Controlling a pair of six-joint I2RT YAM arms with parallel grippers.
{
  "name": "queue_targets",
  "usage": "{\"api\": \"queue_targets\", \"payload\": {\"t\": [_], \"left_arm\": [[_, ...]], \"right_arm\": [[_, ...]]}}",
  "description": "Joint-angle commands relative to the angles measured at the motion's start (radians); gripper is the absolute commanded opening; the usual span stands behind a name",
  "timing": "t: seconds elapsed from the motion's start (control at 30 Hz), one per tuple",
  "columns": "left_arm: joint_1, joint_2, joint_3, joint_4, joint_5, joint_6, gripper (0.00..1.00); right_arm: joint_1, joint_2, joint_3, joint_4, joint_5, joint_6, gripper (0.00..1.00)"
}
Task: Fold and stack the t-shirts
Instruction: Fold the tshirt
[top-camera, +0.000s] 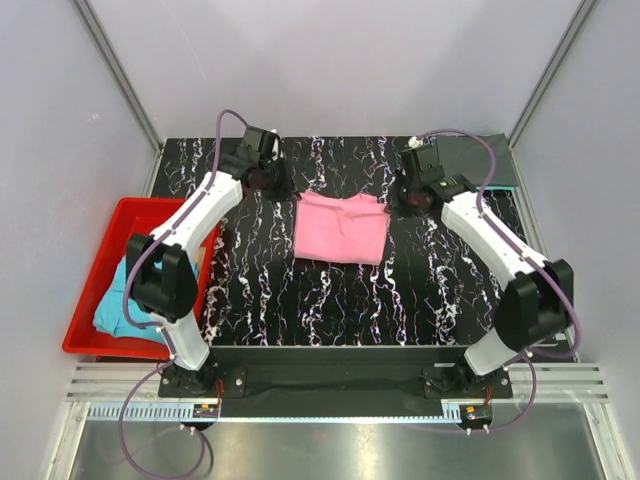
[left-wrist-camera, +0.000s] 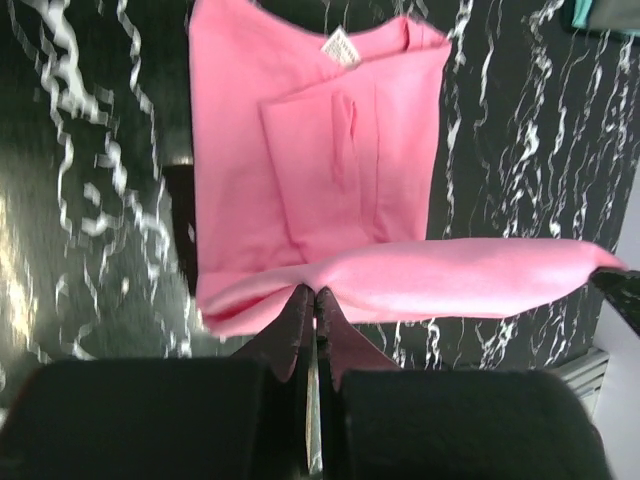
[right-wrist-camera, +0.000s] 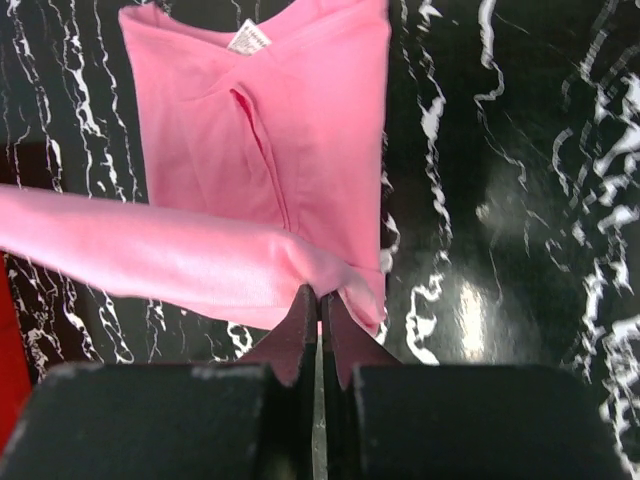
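A bright pink t-shirt (top-camera: 340, 230) lies partly folded in the middle of the black marbled table (top-camera: 330, 310). My left gripper (top-camera: 283, 190) is shut on the far left corner of its raised edge (left-wrist-camera: 315, 292). My right gripper (top-camera: 400, 198) is shut on the far right corner (right-wrist-camera: 320, 292). Between the two grippers the lifted edge of the pink t-shirt (left-wrist-camera: 470, 275) hangs as a stretched band above the flat part (right-wrist-camera: 300, 120). A white collar label (left-wrist-camera: 339, 46) shows on the flat part. A light blue t-shirt (top-camera: 125, 305) lies in the bin on the left.
A red plastic bin (top-camera: 95, 265) stands at the table's left edge. At the far right corner lies a dark grey cloth (top-camera: 480, 160) with a teal edge (top-camera: 495, 187). Grey walls close in the table on three sides.
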Motion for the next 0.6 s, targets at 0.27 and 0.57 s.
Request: {"api": "queue_targets", "payload": {"t": [0.27, 0.57], "left_arm": [[0.135, 0.305, 0.288, 0.306, 0.254, 0.025, 0.0], [0.196, 0.581, 0.481, 0.558, 0.382, -0.079, 0.0]], "right_arm": [[-0.096, 0.323, 0.317, 0.073, -0.13, -0.098, 0.02], [-0.163, 0.592, 0.587, 0.044, -0.2, -0.107, 0.0]]}}
